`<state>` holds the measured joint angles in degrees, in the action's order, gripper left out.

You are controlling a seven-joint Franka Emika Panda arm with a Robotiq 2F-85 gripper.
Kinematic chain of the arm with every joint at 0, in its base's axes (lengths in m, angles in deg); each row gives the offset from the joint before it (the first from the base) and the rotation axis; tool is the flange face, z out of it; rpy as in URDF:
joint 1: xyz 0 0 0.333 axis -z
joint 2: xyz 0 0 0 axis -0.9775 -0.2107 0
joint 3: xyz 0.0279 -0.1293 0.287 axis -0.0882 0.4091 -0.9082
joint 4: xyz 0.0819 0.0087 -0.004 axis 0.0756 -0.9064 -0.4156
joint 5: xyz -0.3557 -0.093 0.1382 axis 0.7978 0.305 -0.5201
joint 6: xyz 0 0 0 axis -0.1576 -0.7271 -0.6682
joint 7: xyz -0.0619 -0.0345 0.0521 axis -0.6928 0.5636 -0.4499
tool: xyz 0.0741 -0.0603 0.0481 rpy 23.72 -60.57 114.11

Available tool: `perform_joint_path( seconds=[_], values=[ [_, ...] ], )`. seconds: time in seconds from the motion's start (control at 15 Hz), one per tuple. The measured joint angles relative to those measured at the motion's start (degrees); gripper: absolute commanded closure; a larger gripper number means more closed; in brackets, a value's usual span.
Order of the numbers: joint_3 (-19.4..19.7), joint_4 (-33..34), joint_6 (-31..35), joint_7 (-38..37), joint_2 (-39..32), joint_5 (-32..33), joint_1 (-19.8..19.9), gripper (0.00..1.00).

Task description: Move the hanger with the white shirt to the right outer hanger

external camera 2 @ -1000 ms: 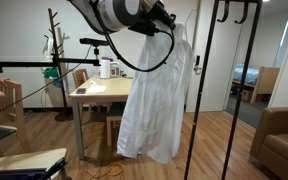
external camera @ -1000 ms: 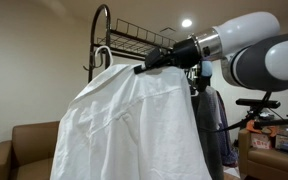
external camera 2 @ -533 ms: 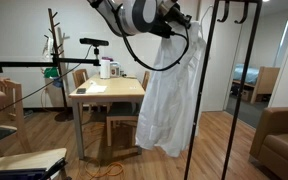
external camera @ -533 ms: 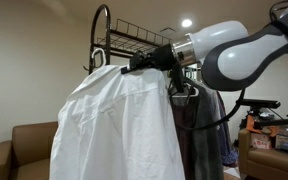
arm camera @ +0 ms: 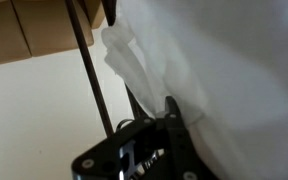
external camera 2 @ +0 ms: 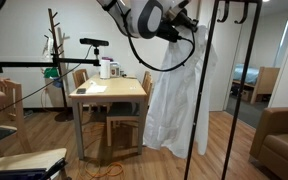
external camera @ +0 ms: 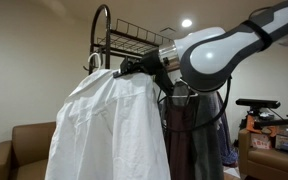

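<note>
The claw point(external camera: 134, 69) is clenched on the hanger point(external camera: 92, 62), gripping it under the collar of the shirt point(external camera: 104, 125). The jaws show at the edge of the cloth, and the load hangs from the arm alone. The shirt is in the air, high up beside the rack point(external camera: 102, 22), and its white hook pokes out just short of the rack's curved end loop. In an exterior view the shirt point(external camera 2: 179, 100) drapes close to the rack's pole point(external camera 2: 205, 110), well above the floor and apart from the tabletop point(external camera 2: 109, 92).

The step in hand looks like the carry toward the outer end of the rack, with the hooking not yet done. To do it well, the arm should hold the hanger level so the hook's mouth faces down. It should lift the hook over the target bar, then lower it straight until the bar takes the weight. In the wrist view the pole point(arm camera: 88, 75) runs just beside the cloth, so a slow sideways approach matters, since the loose fabric could snag or swing. The claw should let go only once the hook sits fully over the bar.
</note>
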<state>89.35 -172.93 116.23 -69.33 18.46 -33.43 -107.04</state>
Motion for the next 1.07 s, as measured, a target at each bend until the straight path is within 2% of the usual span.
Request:
perform_joint_path(
  seconds=[0.27,0.53,1.07],
  values=[
    [5.18,0.04,0.01,5.42,-2.23,-7.12,-6.03,0.91],
    [10.47,0.73,0.01,7.75,-3.08,-12.11,-12.56,0.91],
    [17.99,4.99,0.01,7.85,-4.38,-15.05,-20.83,0.92]
  ],
)
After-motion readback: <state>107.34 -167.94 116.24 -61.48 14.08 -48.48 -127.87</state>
